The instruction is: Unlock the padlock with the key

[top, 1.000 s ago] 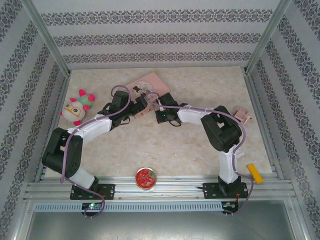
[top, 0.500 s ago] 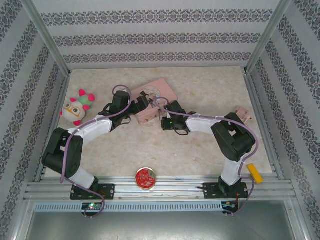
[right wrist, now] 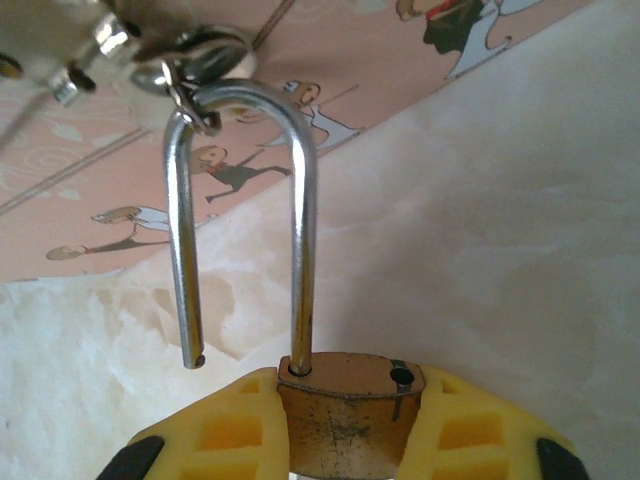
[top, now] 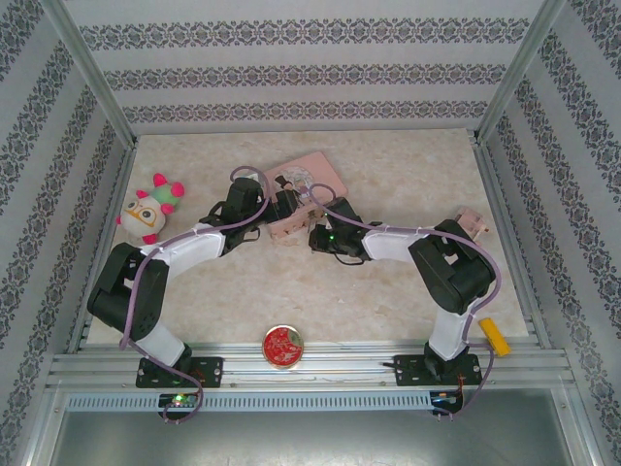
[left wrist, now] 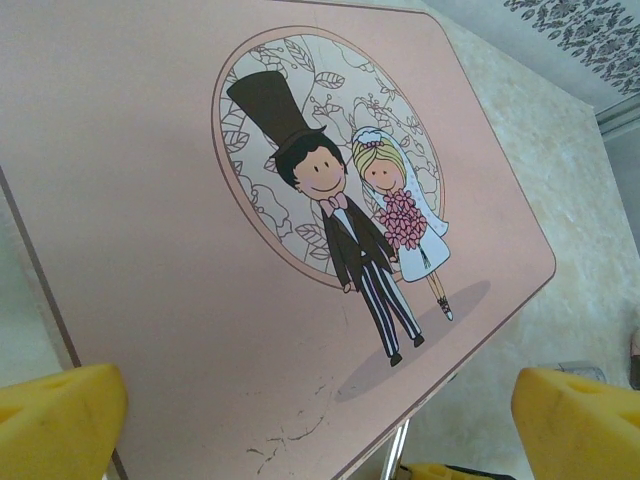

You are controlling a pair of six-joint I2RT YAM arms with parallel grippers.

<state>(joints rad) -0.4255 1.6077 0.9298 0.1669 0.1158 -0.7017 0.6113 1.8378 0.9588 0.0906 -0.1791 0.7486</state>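
Right gripper point(right wrist: 345, 450) clamps the padlock point(right wrist: 345, 415) beside the edge of the pink tin point(left wrist: 150, 200), shackle point(right wrist: 303, 200) sprung; left gripper point(left wrist: 320, 425) gapes over its lid.

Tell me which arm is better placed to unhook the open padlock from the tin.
Right. The right end effector is shut on the padlock, whose open shackle is hooked through a ring. The left end effector is open above the pink tin, holding nothing.

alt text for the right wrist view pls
The right gripper clamps a small brass padlock between its yellow pads. Its steel shackle stands open, one leg free of the body, hooked through a metal loop on the pink tin.
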